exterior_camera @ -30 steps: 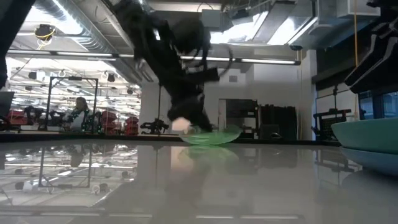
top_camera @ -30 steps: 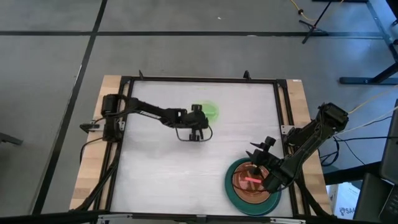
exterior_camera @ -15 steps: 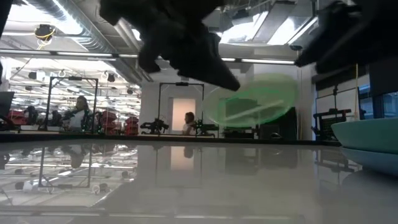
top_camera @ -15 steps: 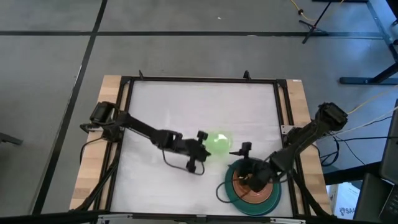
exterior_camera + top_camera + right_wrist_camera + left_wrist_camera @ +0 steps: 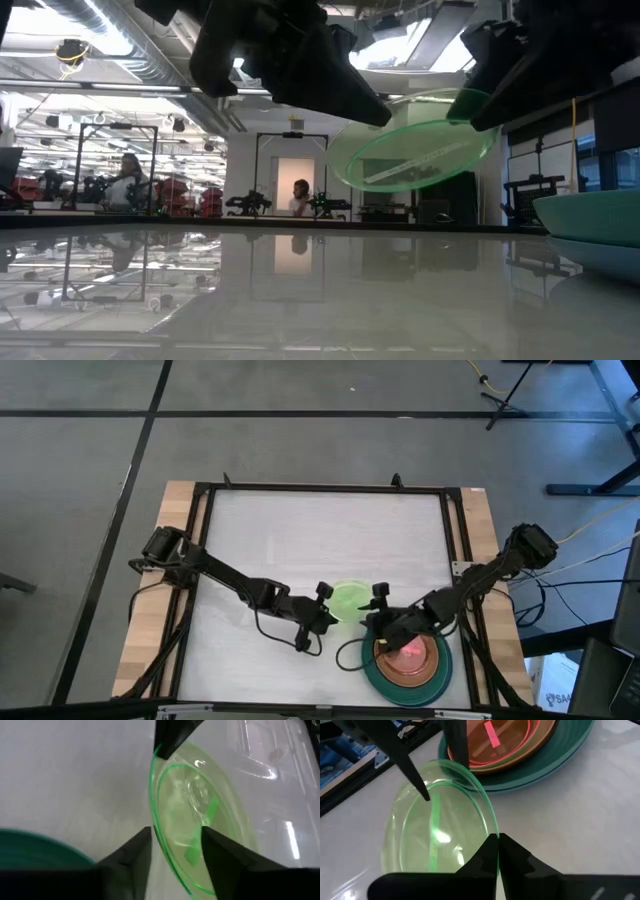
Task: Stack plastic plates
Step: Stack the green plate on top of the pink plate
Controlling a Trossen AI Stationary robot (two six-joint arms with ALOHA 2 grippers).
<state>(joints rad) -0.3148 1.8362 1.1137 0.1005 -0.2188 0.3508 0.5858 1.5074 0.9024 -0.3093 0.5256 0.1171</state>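
A small translucent neon-green plate hangs tilted in the air between the two grippers, clear of the table. My left gripper is shut on its left rim. My right gripper is open, one finger on each side of the opposite rim; whether they touch it I cannot tell. To the right, at the near right corner, a large teal plate rests flat on the table, with an orange plate in it and a pink plate on top. My left gripper pinches the green plate's rim between its two fingers, on the side away from the stack. The fingers come slanting down from the table's left. The plate is lifted clear and tilted, its free side higher.
A black metal frame runs round the white table top, with wooden strips outside it. The far and left parts of the table top lie open. People sit in the room beyond the table.
My left gripper has carried the green plate from the far middle of the table toward the near right, lifting it clear and tilting it. My right gripper has moved from over the stack toward the left, up to the green plate's rim.
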